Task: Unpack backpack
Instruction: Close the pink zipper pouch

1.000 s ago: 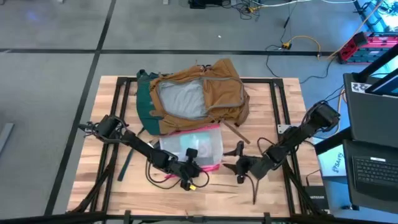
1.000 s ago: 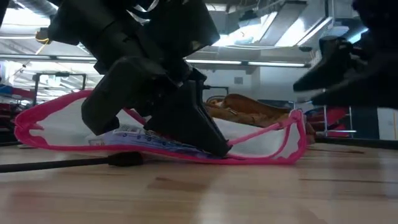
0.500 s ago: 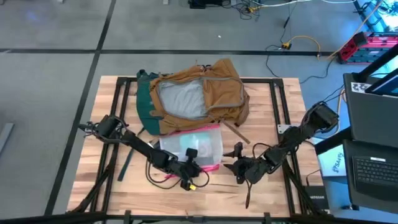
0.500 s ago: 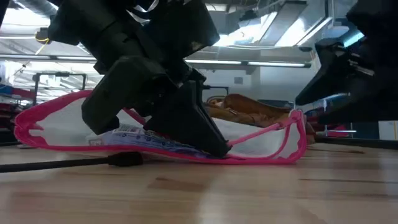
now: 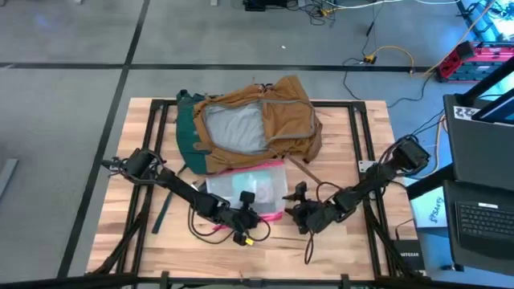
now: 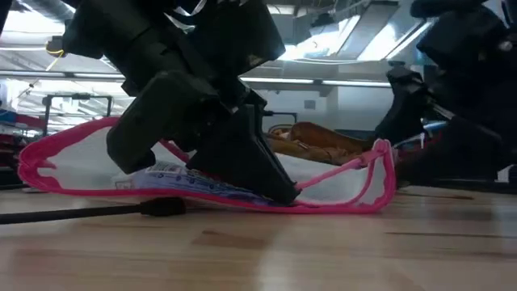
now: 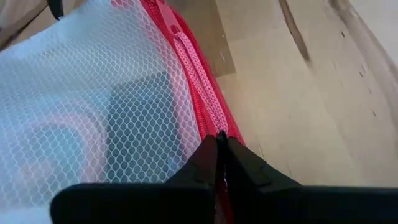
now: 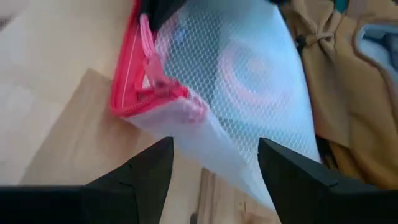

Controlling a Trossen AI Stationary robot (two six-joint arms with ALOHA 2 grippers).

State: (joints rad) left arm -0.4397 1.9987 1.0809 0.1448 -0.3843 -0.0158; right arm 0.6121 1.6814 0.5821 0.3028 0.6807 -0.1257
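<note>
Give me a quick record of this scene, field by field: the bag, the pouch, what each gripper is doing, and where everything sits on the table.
backpack: backpack lies open at the table's far middle, grey lining showing
pouch: clear pink-edged zip pouch lies flat just in front of the backpack
left gripper: left gripper shut on the pouch's pink zip edge at the near side
right gripper: right gripper open, fingers either side of the pouch's corner, not gripping
table: wooden table
unpacking: pouch is out of the backpack
</note>
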